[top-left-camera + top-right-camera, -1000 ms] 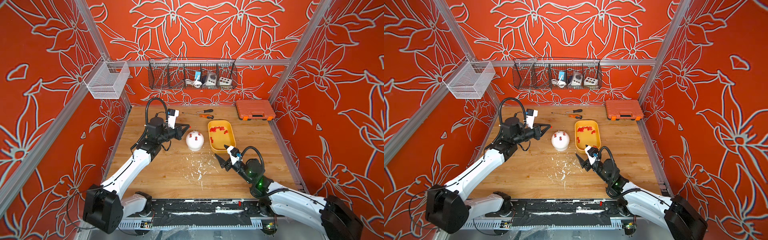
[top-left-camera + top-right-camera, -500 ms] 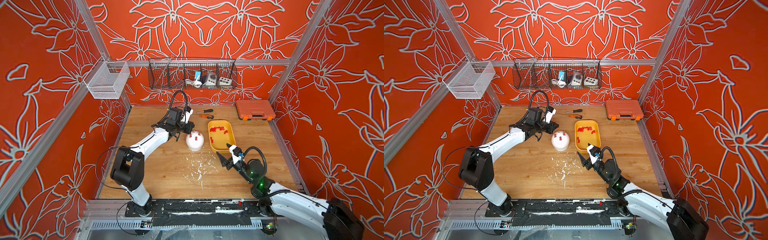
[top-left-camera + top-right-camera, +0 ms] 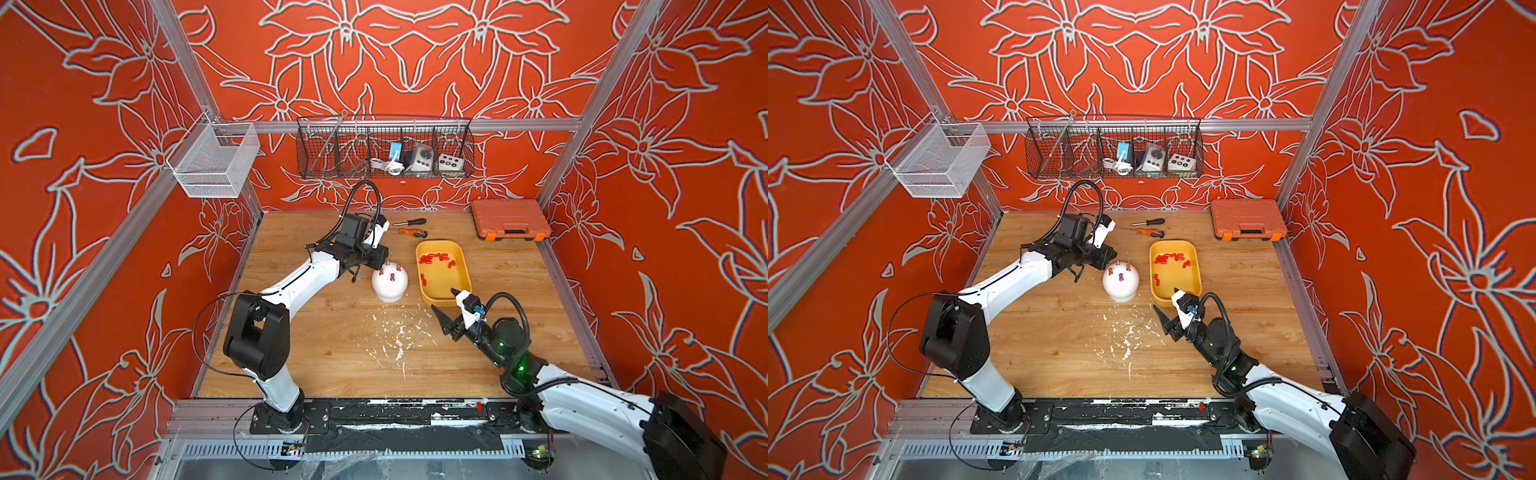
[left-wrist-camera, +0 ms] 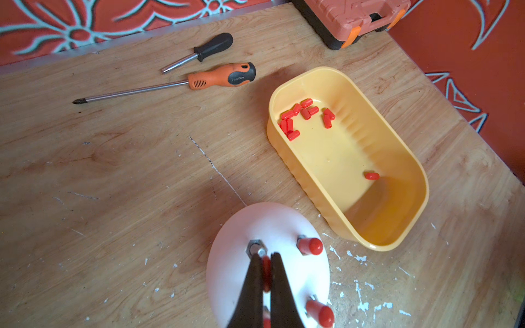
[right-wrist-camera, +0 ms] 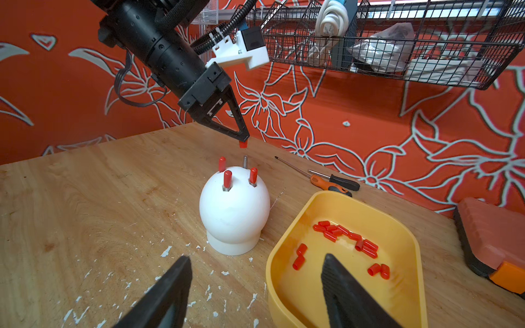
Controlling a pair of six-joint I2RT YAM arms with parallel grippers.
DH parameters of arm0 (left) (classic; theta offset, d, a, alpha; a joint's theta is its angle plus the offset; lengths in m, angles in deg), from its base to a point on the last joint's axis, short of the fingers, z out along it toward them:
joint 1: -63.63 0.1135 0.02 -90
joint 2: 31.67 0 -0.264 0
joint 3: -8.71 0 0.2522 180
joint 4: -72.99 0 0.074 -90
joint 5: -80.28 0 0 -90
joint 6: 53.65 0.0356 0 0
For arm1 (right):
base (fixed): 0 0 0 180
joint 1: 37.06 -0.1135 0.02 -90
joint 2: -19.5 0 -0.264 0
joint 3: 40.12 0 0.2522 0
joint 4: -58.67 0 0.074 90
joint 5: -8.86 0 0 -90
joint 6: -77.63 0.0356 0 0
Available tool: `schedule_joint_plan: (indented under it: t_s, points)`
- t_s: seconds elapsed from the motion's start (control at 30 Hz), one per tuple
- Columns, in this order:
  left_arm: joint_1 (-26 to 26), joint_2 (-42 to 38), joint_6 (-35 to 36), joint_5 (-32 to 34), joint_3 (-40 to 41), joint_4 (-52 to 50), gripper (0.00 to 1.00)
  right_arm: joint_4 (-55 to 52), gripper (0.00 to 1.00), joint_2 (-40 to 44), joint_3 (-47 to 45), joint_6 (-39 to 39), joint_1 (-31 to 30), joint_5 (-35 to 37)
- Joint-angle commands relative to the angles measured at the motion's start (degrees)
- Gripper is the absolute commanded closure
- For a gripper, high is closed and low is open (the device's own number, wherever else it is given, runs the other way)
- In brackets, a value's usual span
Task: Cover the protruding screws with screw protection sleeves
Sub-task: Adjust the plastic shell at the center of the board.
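Screws (image 5: 245, 161) stand on top of the dome (image 5: 234, 210), which sits directly under the left gripper (image 5: 243, 138). Three wear sleeves (image 5: 227, 178) and one is bare. The tray (image 5: 336, 196) lies beside the right gripper (image 5: 257, 259). One finger (image 5: 341, 284) reaches over its near corner, and the loose sleeves lie ahead of that finger.

The right gripper's jaws stand wide apart with nothing between them. The left gripper is clenched on a single sleeve (image 5: 243, 144), pinched at the very tips with its lower end poking out. That sleeve hangs just above the bare screw, not touching it.

In both top views the left gripper's tips merge with its own dark body, and the held sleeve is too small to find. In the left wrist view its fingers (image 4: 252, 284) cover the middle of the dome, and the sleeve shows only as a red strip between them. A second red scrap farther back in that gap is cut by the frame edge, and I cannot tell what it is. In the right wrist view both right fingers run out of frame.
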Motion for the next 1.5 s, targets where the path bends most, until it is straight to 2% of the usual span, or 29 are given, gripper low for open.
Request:
schedule_joint_plan:
  t_s: [0.0,1.0,1.47]
  points:
    - [-0.5,1.2,1.9,0.8,-1.6,-2.6,1.00,0.6,0.26,0.5,1.4,-1.0,-0.2,-1.2]
    - [-2.0,2.2,1.8,-0.4,0.1,-3.0,1.00,-0.6,0.26,1.9,1.6,-1.0,-0.2,-1.4]
    - [-2.1,2.2,1.8,2.1,1.6,-5.2,1.00,-1.0,0.27,2.7,1.5,-0.9,-0.2,-1.5]
